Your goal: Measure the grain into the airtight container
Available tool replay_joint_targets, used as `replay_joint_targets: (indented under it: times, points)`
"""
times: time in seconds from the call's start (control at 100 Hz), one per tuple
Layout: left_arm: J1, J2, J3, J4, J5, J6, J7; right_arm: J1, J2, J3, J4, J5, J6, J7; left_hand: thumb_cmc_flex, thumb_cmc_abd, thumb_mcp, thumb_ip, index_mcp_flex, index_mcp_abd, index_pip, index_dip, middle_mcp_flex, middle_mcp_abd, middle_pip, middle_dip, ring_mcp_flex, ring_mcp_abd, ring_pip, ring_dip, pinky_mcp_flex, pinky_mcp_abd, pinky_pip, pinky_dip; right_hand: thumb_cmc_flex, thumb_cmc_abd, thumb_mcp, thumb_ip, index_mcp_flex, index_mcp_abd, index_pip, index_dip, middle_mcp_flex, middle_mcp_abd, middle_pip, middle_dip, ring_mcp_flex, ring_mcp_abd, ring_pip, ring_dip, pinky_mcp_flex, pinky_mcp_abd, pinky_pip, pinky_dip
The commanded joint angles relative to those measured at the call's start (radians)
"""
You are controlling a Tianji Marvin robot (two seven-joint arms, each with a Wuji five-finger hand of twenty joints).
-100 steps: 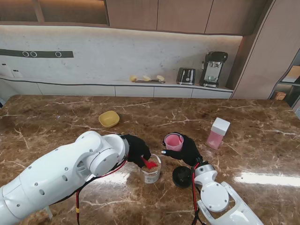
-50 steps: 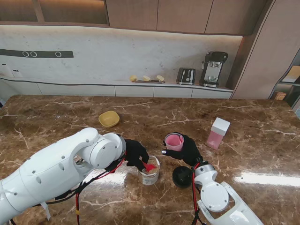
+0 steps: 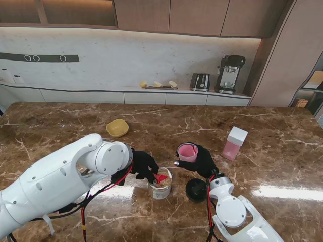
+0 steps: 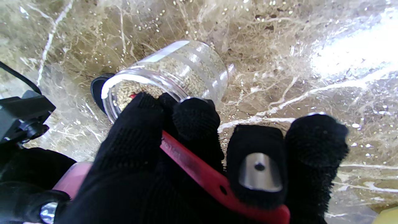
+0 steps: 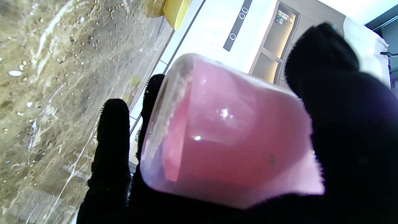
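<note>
left hand [image 3: 144,167] gripping red scoop [image 3: 161,177] has turned at the same height in the clear grain jar [image 3: 161,183] since a second ago, so it's loading a scoop; right hand [image 3: 201,160] grips pink container [image 3: 187,152] just beside.

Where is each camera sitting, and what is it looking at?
Stand view: high above the shoulders, looking down at the marble table; both arms, left hand and right hand show.
Left wrist view: looks along the black fingers holding a red scoop at the clear jar of grain.
Right wrist view: looks along the fingers wrapped around the pink cup.
Shared: the stand view also shows the jar and cup.
</note>
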Motion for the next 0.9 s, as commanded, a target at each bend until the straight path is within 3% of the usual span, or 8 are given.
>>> replay_joint_targets:
  times: [0.0,0.31,0.89]
  points:
    - [-0.002,0.004,-0.002,0.008,-0.011,0.013,-0.007,-0.005,-0.003,-0.001,0.006,0.004,0.007,0.012,0.039,-0.007,0.071,0.002,-0.006,-0.104,0.02,0.018,0.069,-0.019,0.008,0.01,0.03,0.005,0.077,-0.003,0.011,0.02,0.083,0.011,0.035,0.232,0.166,-0.016,0.079,-0.152,0.036,0.008,-0.021,-0.025,0.003,-0.015,-0.012,-0.021,0.002,-0.007,-0.007,-0.007,-0.014,0.02]
    - [0.023,0.007,-0.039,0.013,-0.034,0.033,-0.016,-0.003,-0.003,-0.003,0.009,0.004,0.006,0.013,0.041,-0.004,0.064,0.003,-0.006,-0.104,0.021,0.018,0.068,-0.017,0.008,0.01,0.03,0.006,0.077,-0.002,0.006,0.024,0.083,0.012,0.036,0.231,0.166,-0.016,0.08,-0.155,0.036,0.008,-0.02,-0.026,0.003,-0.015,-0.012,-0.022,0.003,-0.007,-0.005,-0.007,-0.014,0.02]
    - [0.166,0.001,-0.204,-0.017,-0.033,0.017,0.003,0.0,-0.003,-0.008,0.013,0.004,0.01,0.016,0.044,0.002,0.049,0.002,-0.01,-0.122,0.023,0.03,0.064,-0.016,0.01,0.013,0.03,0.014,0.078,-0.001,0.004,0.03,0.087,0.016,0.04,0.229,0.168,-0.016,0.08,-0.154,0.036,0.009,-0.021,-0.027,0.004,-0.015,-0.012,-0.022,0.002,-0.008,-0.005,-0.007,-0.016,0.021]
